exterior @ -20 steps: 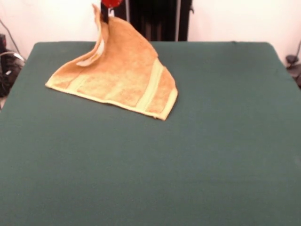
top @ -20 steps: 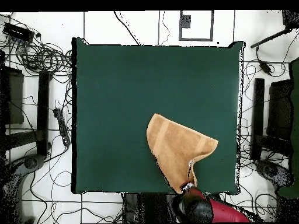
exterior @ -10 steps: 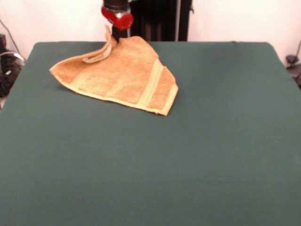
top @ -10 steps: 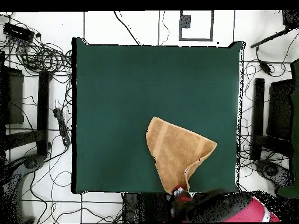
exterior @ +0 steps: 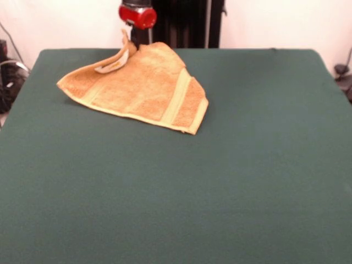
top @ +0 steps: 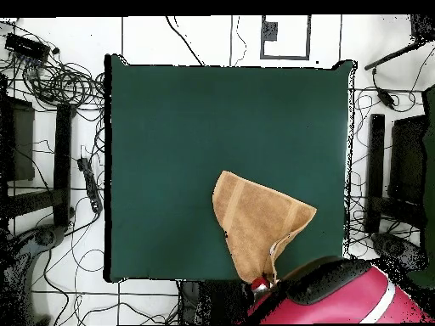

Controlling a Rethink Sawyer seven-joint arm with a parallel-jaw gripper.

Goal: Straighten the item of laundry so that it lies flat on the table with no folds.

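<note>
The orange-tan towel (exterior: 140, 88) lies folded into a rough triangle at the table's far left in the front view, with a paler band (exterior: 179, 99) across its right part. One corner curls up at the far edge. My gripper (exterior: 131, 41) sits low at that raised corner and appears shut on it, under its red collar (exterior: 137, 15). In the overhead view the towel (top: 255, 222) lies near the bottom edge of the green table (top: 187, 127), and the gripper (top: 262, 281) is at the towel's bottom tip.
The black pedestal (exterior: 187, 22) stands behind the table's far edge. The red arm body (top: 340, 297) covers the bottom right corner in the overhead view. Cables and dark stands (top: 59, 170) lie on the floor around the table.
The gripper has come down toward the table's far edge with the towel corner. The lifted towel has sunk and lies flatter. The arm body has swung into the overhead view.
</note>
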